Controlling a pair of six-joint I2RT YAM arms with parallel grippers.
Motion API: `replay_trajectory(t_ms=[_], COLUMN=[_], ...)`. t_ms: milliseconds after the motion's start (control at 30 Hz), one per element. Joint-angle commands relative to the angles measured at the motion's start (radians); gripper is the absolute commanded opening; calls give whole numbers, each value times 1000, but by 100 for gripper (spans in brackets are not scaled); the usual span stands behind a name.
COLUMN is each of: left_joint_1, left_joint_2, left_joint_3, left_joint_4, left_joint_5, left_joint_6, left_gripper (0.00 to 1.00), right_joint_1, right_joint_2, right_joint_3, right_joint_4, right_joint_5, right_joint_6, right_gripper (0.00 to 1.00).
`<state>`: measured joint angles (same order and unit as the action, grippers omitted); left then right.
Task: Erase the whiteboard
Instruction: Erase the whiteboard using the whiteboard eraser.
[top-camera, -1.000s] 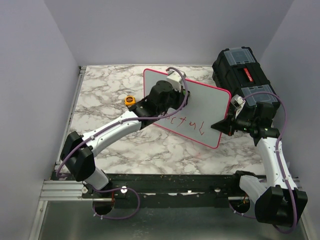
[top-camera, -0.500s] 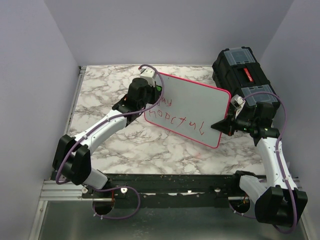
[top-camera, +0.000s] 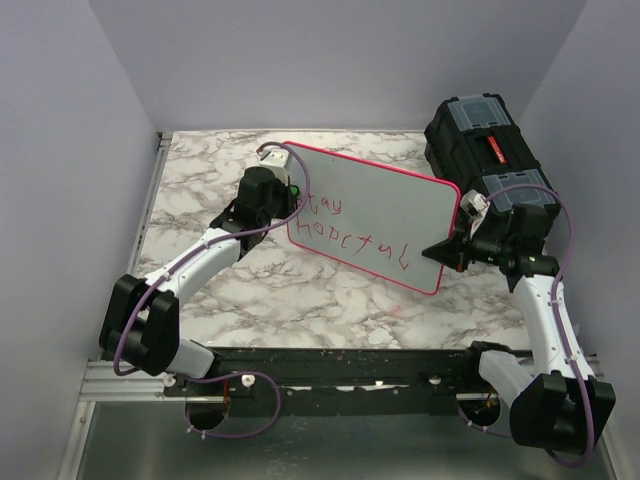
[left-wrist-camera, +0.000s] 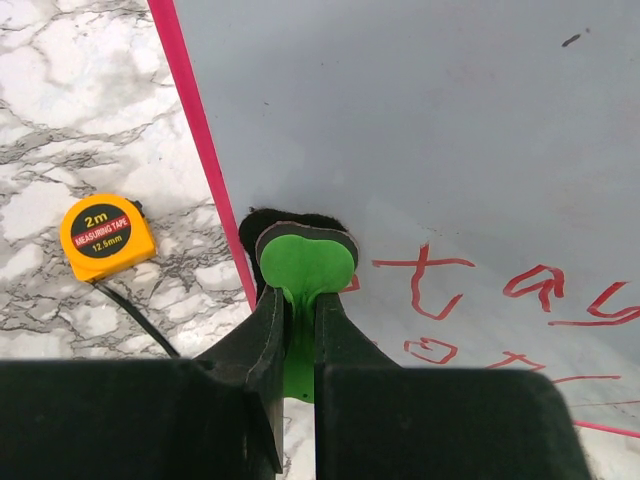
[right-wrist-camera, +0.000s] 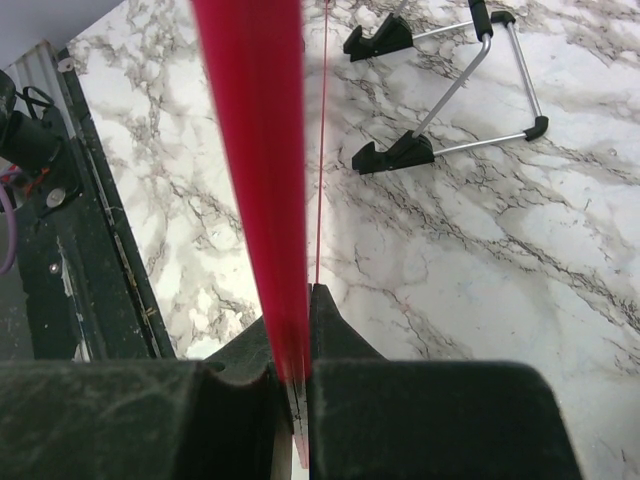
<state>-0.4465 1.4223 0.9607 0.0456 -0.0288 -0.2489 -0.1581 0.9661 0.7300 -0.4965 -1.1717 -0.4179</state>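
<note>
The left pincer (left-wrist-camera: 298, 305) is clamped tight on the green tab of an eraser (left-wrist-camera: 305, 262). The eraser's dark felt pad sits at the left rim of the whiteboard (left-wrist-camera: 420, 130), partly over the pink edge and just beside the first stroke of the red lettering (left-wrist-camera: 440, 290). Across the board, the right pincer (right-wrist-camera: 296, 320) is closed on the rim near the middle of the right side and props the board up at a slant over the marble bench (top-camera: 200, 190), in front of the black toolbox (top-camera: 480, 140). Whether the lower edge rests on the bench I cannot tell.

Two rows of writing run from the eraser toward the right pincer, and none of it looks wiped yet. The step in hand is likely the first sweep. To do it well, bring the felt fully onto the white face and keep it flat. Draw it rightward along the top row with steady pressure, then overlap the pass on the lower row. The right grip should hold firm against the push so the board does not swing. A yellow tape measure (left-wrist-camera: 107, 237) lies on the bench just left of the rim, out of the sweep's path.
</note>
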Motion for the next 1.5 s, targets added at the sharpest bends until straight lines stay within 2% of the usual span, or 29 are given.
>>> replay_trajectory(t_ms=[0,267,533,767,1033,1333,1467], left_joint_1=[8,-44,45,54,-23,80,88], left_joint_2=[2,-4,-29,-12,-29,-28,-31], left_joint_3=[32,-13,-27,-32,-63,-59,-49], left_joint_4=[39,73,48,49,66,56,54], left_joint_5=[48,62,69,94,92,99,121], left_joint_6=[15,-41,-35,-50,-66,-81,-81], left_gripper=[0,0,0,0,0,0,0], right_joint_1=[10,10,10,10,9,10,10], right_joint_2=[-23,-11,-11,-15,-10,-10,-7], right_joint_3=[16,17,17,15,16,17,17], right_joint_4=[32,27,26,27,26,26,26], right_joint_5=[-98,-95,-97,-95,-97,-97,-101], right_joint_6=[-32,-41,-41,-41,-41,-41,-41], right_gripper=[0,0,0,0,0,0,0])
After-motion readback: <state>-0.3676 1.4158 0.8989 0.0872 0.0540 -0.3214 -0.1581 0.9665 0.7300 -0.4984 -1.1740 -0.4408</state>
